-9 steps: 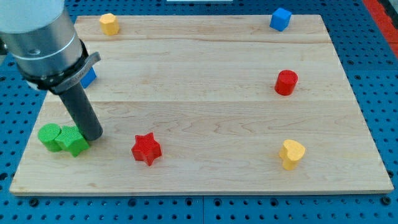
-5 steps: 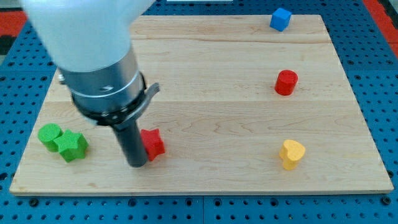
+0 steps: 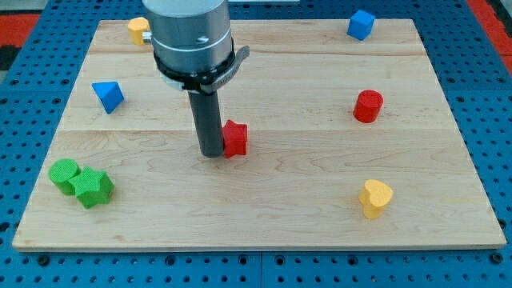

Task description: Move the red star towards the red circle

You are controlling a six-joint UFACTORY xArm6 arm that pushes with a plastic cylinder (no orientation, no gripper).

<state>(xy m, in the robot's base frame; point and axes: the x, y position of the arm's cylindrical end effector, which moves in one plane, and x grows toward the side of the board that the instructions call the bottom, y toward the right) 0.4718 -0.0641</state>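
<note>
The red star (image 3: 235, 138) lies near the middle of the wooden board, partly hidden by the rod. My tip (image 3: 213, 154) touches the star's left side. The red circle (image 3: 368, 106) stands far to the star's right and a little higher in the view, near the board's right edge.
A blue triangle (image 3: 107, 95) lies at the left. A green circle (image 3: 63, 174) and a green star (image 3: 94, 188) sit together at the bottom left. A yellow block (image 3: 138, 30) is at the top left, a blue cube (image 3: 361, 24) at the top right, a yellow heart (image 3: 375, 198) at the bottom right.
My tip left the green blocks, reached the red star's left side and pushed it up and to the right, closer to the red circle.
</note>
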